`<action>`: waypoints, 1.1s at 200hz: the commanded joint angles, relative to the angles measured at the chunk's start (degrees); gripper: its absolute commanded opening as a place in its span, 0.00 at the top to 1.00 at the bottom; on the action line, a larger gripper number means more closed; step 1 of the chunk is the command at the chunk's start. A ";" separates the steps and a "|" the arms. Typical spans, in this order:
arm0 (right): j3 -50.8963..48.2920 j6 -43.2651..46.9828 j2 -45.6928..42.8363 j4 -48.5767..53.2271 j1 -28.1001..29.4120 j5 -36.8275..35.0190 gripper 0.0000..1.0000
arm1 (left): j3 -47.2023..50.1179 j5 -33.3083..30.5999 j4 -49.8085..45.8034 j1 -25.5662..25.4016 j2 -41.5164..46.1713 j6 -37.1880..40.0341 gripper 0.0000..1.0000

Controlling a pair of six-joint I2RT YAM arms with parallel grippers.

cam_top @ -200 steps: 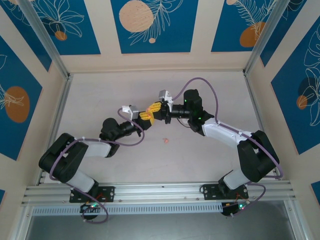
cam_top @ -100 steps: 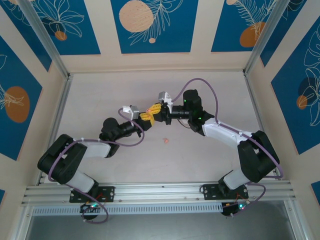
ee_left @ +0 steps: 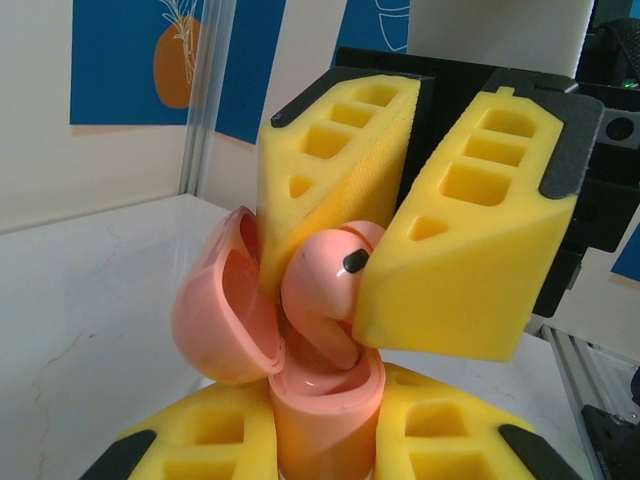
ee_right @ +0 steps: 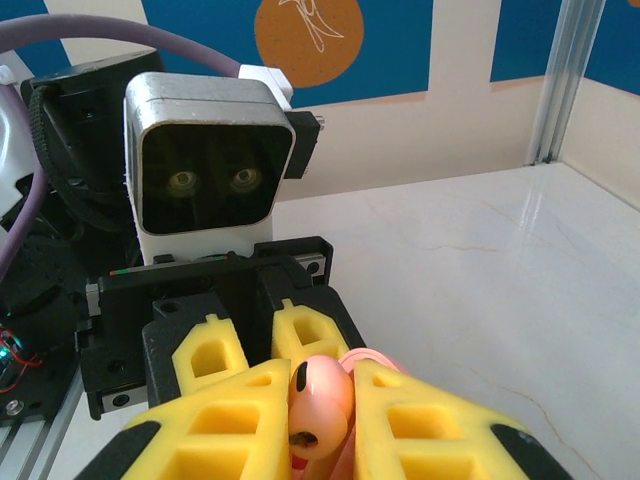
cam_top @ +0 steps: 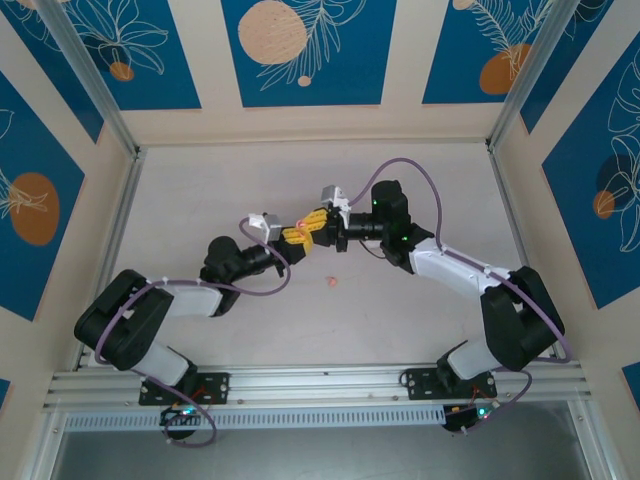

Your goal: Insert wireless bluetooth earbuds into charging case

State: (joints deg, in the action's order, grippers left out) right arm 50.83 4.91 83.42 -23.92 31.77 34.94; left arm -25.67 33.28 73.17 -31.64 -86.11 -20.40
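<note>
While the two arms meet over the middle of the bench (cam_top: 200, 190), the left hand (cam_top: 291, 236) and the right hand (cam_top: 313, 219) stand tip to tip, their yellow foam fingers almost touching. The left hand is closed tight on the coral-pink charging case (ee_left: 322, 405). In the left wrist view its two fingers clamp the body of the case from both sides, with the opening facing up. The lid (ee_left: 215, 320) is swung open and leans out to the left of that view, showing its paler hollow inside.

The right hand comes in from the opposite side and is pinched shut on one earbud (ee_left: 318, 290), a glossy pink bit with a small dark spot on its rounded head. This earbud sits directly over the mouth of the case. Its lower end dips below the rim while the head stands above it, and I cannot tell whether it is fully seated. In the right wrist view the same earbud shows squeezed between the two fingertips.

A second earbud (cam_top: 331, 281) lies loose on the bench, near the hands on their near-edge side and apart from the case.
</note>
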 commanded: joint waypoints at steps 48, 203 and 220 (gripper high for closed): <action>-2.30 -0.78 -1.76 6.95 -1.01 2.15 0.82 | -1.05 -1.99 4.02 0.20 3.62 3.87 0.85; -2.40 -0.83 -3.78 9.42 -1.89 3.12 0.82 | -0.77 -2.69 -1.60 0.24 5.77 8.77 0.85; -2.48 -0.81 -3.90 9.41 -1.89 3.12 0.82 | -0.70 -2.62 -1.88 0.17 5.85 8.91 0.85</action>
State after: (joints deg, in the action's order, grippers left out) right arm 50.06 4.49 80.29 -19.57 29.74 36.01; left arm -25.67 32.69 67.81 -31.79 -82.37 -12.88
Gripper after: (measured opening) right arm 0.184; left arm 0.186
